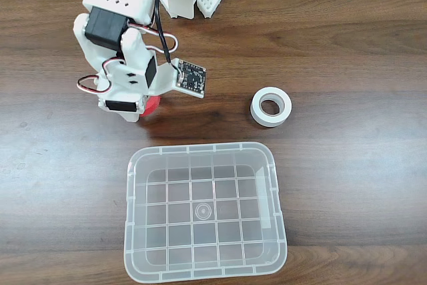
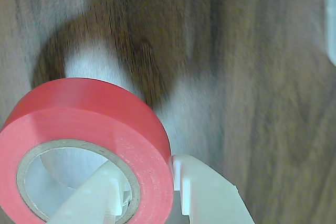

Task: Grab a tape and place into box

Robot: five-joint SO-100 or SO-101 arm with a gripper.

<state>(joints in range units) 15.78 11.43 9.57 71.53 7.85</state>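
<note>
Claw point(image 2: 149, 192) pinching the wall of the red tape point(image 2: 94, 129), one finger inside the core, just behind the box's back-left corner; a firm grip and clear lift should carry it over the box point(image 1: 133, 231) rim.

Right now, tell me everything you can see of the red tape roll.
The red tape is a small ring-shaped roll with a glossy bright red outer band and a grey-beige inner core. In the wrist view it fills the lower left, its shadow on the wooden table behind it. The claw has one white finger through the core hole and the other against the outer wall, so the roll's wall sits between them. In the fixed view just a red sliver peeks from under the arm, above the clear box.
</note>
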